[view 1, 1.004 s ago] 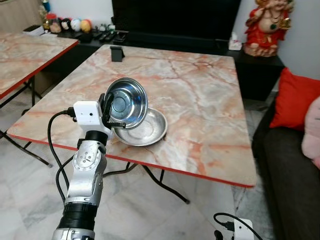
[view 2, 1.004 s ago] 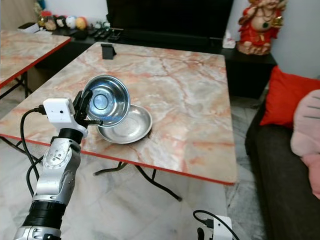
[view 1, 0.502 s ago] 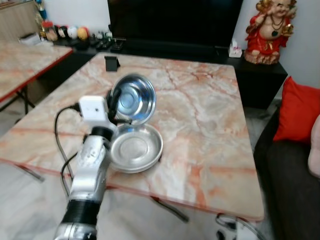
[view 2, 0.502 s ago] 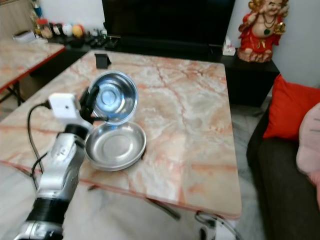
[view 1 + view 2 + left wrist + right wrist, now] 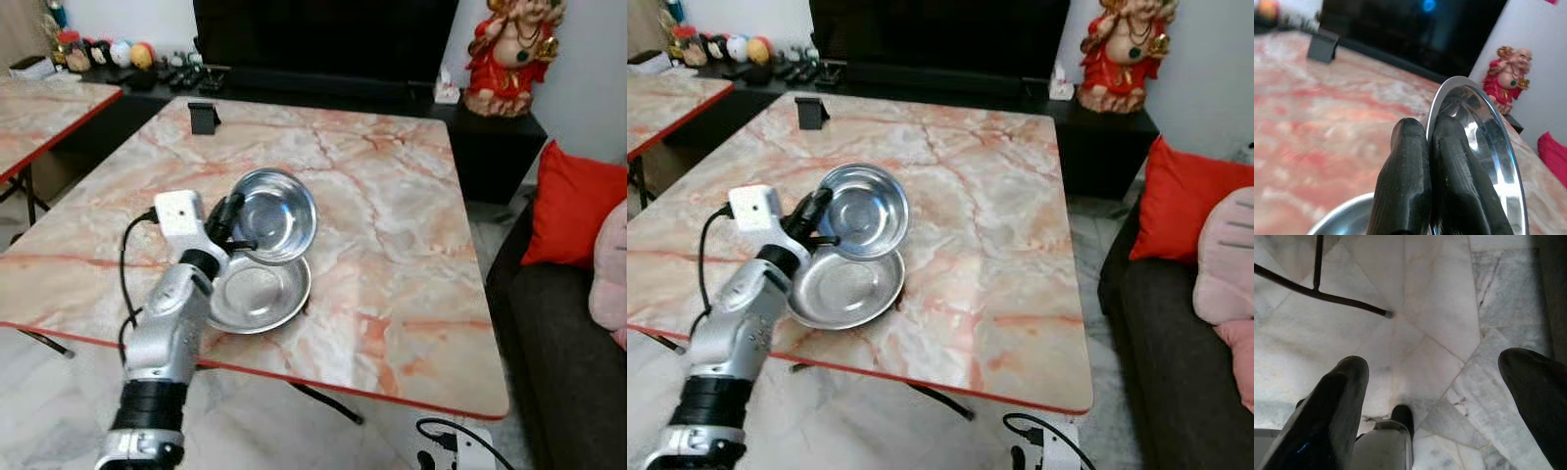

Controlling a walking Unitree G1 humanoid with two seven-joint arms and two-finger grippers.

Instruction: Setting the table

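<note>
My left gripper (image 5: 231, 227) is shut on the rim of a small steel bowl (image 5: 277, 213), holding it tilted above a wider steel dish (image 5: 257, 293) that rests on the marble table (image 5: 392, 225) near its front edge. In the left wrist view the two black fingers (image 5: 1415, 191) pinch the bowl's rim (image 5: 1479, 127), with the dish's edge (image 5: 1342, 223) below. My right gripper (image 5: 1435, 396) hangs open over the tiled floor, nothing between its fingers.
A small black stand (image 5: 203, 116) sits at the table's far left. Beyond it are a dark TV cabinet (image 5: 323, 39) and a red figurine (image 5: 502, 54). A sofa with a red cushion (image 5: 573, 220) lies right; a second marble table (image 5: 39, 108) stands left.
The camera has shifted. My left gripper has lowered the bowl and tipped it flatter, closer over the dish.
</note>
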